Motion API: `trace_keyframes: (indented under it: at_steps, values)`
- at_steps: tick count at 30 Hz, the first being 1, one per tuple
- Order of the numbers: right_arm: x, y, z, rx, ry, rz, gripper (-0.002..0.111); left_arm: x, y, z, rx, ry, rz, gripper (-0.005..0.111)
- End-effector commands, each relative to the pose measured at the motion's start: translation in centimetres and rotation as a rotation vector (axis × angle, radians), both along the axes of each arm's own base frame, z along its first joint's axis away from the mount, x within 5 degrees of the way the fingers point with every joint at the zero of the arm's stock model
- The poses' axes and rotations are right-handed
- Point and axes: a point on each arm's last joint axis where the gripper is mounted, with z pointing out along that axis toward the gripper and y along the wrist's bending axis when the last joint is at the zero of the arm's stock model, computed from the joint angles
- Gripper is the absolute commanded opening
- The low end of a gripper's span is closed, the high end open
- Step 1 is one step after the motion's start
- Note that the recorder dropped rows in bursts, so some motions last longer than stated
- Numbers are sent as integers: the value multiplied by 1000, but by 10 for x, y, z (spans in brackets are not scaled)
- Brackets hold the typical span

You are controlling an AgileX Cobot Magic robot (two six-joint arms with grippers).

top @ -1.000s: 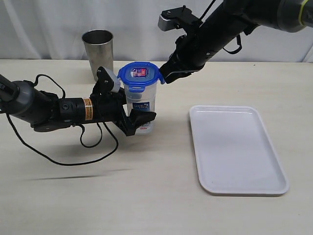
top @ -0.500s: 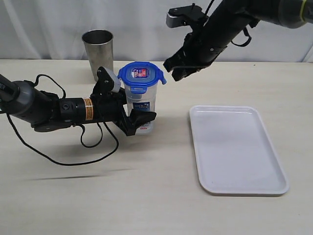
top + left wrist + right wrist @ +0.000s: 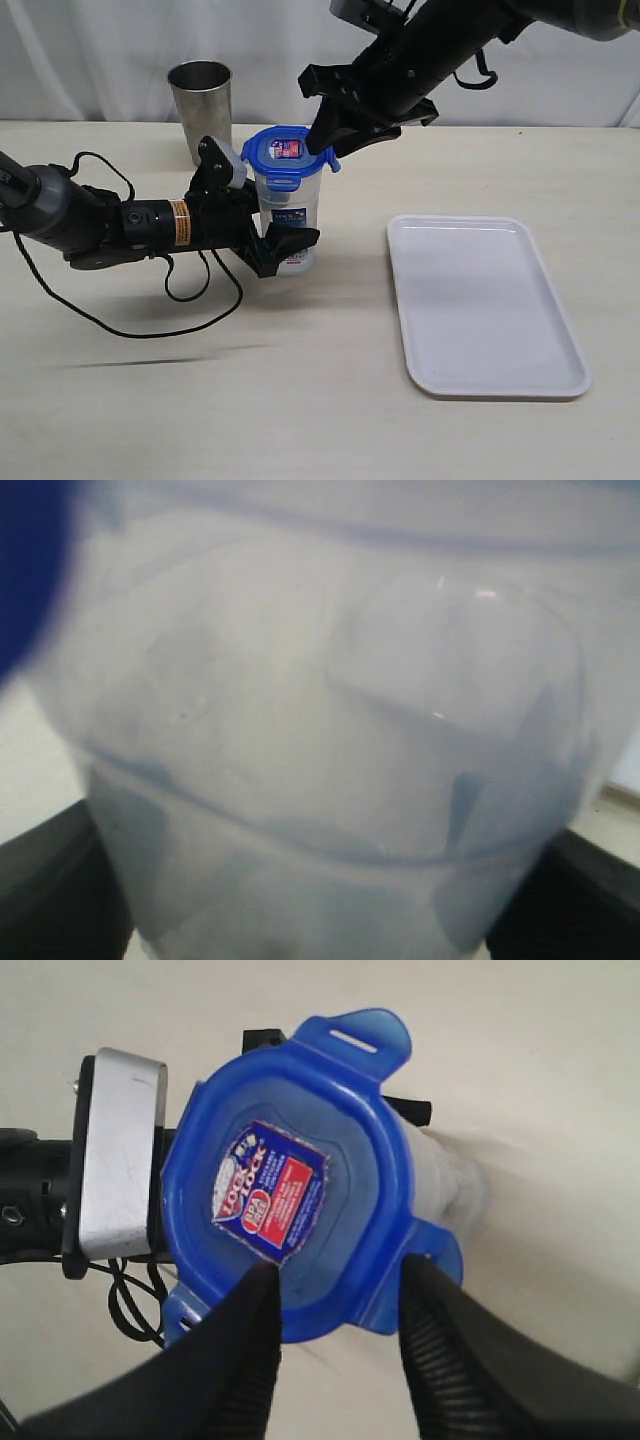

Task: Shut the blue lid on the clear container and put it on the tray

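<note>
Change, right gripper [image 3: 335, 142]: a second ago it was pinched shut at the right edge of the lid [image 3: 285, 155]. It is now shifted left, over the lid top, with the jaws parted.
Change, rest: no shift is noted in the lid, container [image 3: 295, 205], left gripper [image 3: 285, 242], tray [image 3: 485, 310] or cup [image 3: 200, 105].
Right gripper state: open, nothing held. In the right wrist view the two fingers [image 3: 245, 1350] are seen straddling one side of the lid [image 3: 290, 1170]. Contact with the lid cannot be told.
Left gripper state: clamped on the lower body of the container. In the left wrist view the container wall [image 3: 330, 750] fills the frame between the dark fingers [image 3: 50, 880].
Lid: seated on the container rim, sticker up. Three flaps are seen sticking outward in the right wrist view.
Container: upright on the table [image 3: 300, 400], left of the tray and well apart from it, not yet on the tray.
Tray: flat on the table at the right, nothing on it.
Cup: steel, upright, behind the container near the back edge.
Surface: pale wood-grain tabletop. A black cable [image 3: 190, 318] is looped under the left arm.
Room: a white cloth backdrop [image 3: 100, 40] is hung behind the table.
Counts: 2 arms, 2 grippers, 1 lid, 1 container, 1 tray, 1 cup, several cables.
</note>
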Motion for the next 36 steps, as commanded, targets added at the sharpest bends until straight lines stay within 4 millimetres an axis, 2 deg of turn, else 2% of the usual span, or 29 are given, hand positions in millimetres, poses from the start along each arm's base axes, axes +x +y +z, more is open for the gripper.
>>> trace_keyframes:
  at_steps: [1,3,9,13,19,28,32,36]
  values:
    - [2,1,-9,-2,32,-17,38,0,0,-1,-3,5,7,0]
    - [5,2,-16,-8,43,-23,38,0,0,-1,-3,5,7,0]
    - [5,2,-16,-9,41,-19,39,0,0,-1,-4,6,8,0]
    - [5,2,-16,-14,35,-14,53,0,0,-1,-4,6,8,0]
    - [7,4,-18,5,33,-17,53,0,0,-1,-4,6,8,0]
    - [11,8,-40,18,101,-11,31,0,0,-1,-4,6,8,0]
    - [11,10,-48,23,133,0,30,0,0,-1,-4,6,8,0]
    - [12,11,-65,11,185,10,30,0,0,-1,-5,5,5,0]
